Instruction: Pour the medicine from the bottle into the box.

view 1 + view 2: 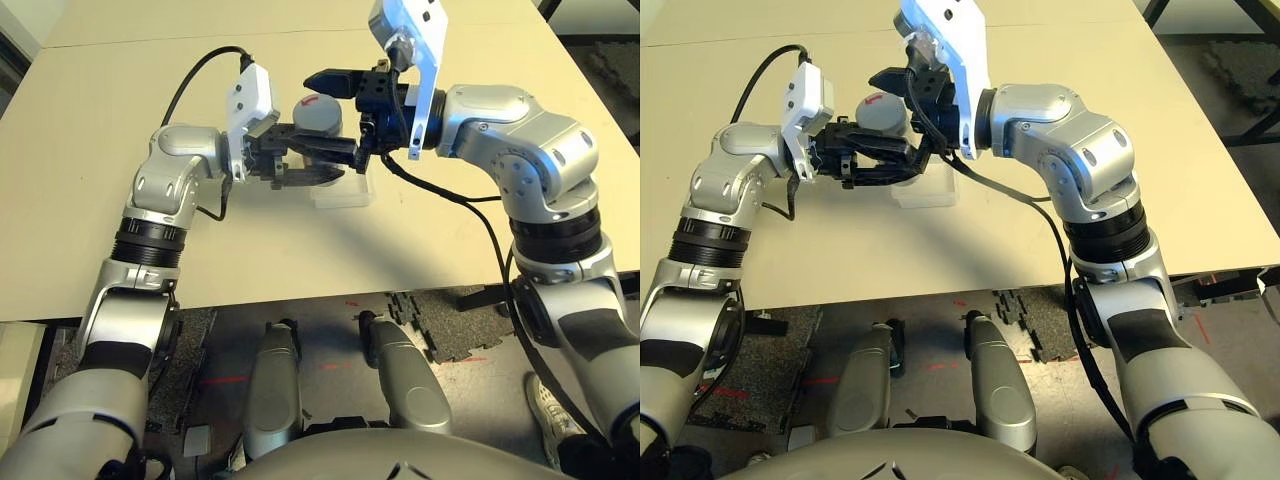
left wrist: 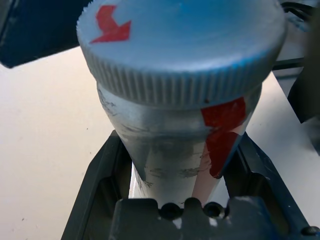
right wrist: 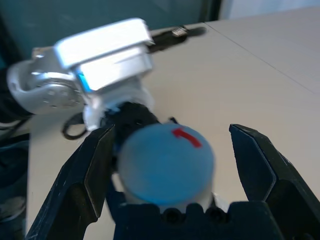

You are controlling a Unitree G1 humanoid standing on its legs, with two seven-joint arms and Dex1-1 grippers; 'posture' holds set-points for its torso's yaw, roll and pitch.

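1. Nearest in the head views: the two silver forearms, reaching in from either side and meeting over the tan table (image 1: 120, 250).
2. Table: wide and pale, with the box (image 1: 342, 190) resting on it directly under where the grippers meet. The box looks clear and shallow; contents too faint to tell.
3. Left gripper (image 1: 315, 160): fingers clamped narrow on the body of the bottle (image 2: 175, 155), held above the box, cap end up. The left wrist view shows the labelled body pinched between the two fingers.
4. Right gripper (image 3: 170, 165): fingers spread wide, one on each side of the cap (image 3: 167, 162), not touching it as far as the right wrist view shows. Gaps look uneven, the cap sitting closer to one finger.
5. Cap: round, grey, ribbed rim, red arrow mark on top, on the bottle. Judged step: unscrewing comes before any pouring.
6. Medicine: cannot be made out through the label; presumably inside the bottle.
7. Risks, as judgement: an off-centre close could push the bottle askew in the left grip; twisting could spin the bottle instead of loosening the cap; a freed cap could drop into the box; a tilt away from the box would spill the pill onto the table.
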